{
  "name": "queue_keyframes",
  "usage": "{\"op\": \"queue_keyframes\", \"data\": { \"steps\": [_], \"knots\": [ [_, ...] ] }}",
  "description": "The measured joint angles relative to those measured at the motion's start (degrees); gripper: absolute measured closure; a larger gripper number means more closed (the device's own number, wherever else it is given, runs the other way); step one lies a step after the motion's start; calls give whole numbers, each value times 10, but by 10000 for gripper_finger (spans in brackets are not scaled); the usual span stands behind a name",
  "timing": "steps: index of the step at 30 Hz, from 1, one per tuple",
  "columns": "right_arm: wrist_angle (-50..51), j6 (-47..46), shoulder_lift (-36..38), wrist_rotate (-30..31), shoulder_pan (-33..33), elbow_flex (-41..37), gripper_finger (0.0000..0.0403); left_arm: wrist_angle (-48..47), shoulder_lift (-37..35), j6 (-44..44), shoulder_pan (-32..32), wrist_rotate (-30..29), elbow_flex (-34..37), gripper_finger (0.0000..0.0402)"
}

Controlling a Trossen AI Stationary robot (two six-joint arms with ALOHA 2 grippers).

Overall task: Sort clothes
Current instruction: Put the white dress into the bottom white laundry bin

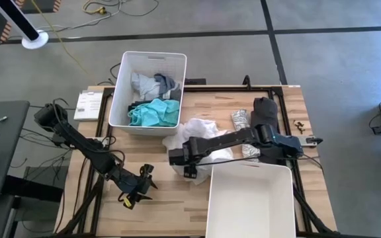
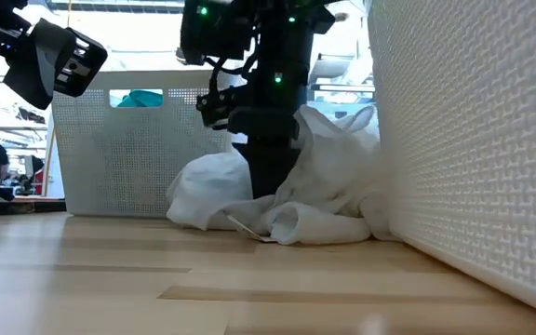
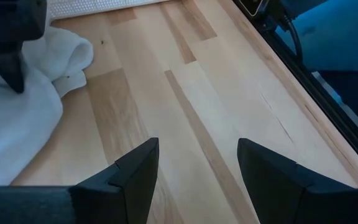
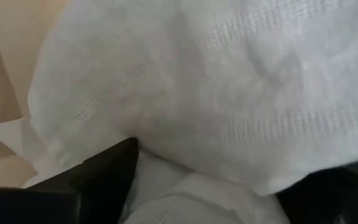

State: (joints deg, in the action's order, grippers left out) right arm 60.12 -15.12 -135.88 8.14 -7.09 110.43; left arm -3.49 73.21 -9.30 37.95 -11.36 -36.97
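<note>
**Right arm stretched across the table, left arm low at the near-left**

The right arm reaches from the table's right side toward the middle, its gripper (image 1: 189, 173) pointing down, fingers apparently spread, though the wrist view is crowded. The left arm runs from the left edge toward the front, its gripper (image 1: 137, 190) low over the wood, fingers (image 3: 135, 177) parted with nothing between them.

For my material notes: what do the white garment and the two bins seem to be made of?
White garment: soft woven fabric, matte, crumpled, with stitched lines. Far bin and near bin: likely rigid white plastic, with perforated, textured walls.
</note>
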Motion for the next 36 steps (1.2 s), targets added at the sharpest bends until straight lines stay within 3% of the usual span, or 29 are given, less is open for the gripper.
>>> {"op": "queue_keyframes", "data": {
  "steps": [5, 10, 20, 26, 36],
  "knots": [
    [-17, 0, -6, 2, 13, 0, 64, 0, 0, 5, 0, 0, 0, 189],
    [-43, 2, -6, -2, 33, -1, 132, 0, 0, 7, 0, 0, 0, 189],
    [-52, 7, -19, -68, 41, 0, 380, -1, 0, 6, 0, 0, 0, 189],
    [-37, 1, 0, -49, 24, -2, 388, -1, 0, 5, 0, 0, 0, 189],
    [-21, -13, 134, -11, -17, -7, 392, 3, 0, 5, 0, -41, 0, 189]
  ]
}}
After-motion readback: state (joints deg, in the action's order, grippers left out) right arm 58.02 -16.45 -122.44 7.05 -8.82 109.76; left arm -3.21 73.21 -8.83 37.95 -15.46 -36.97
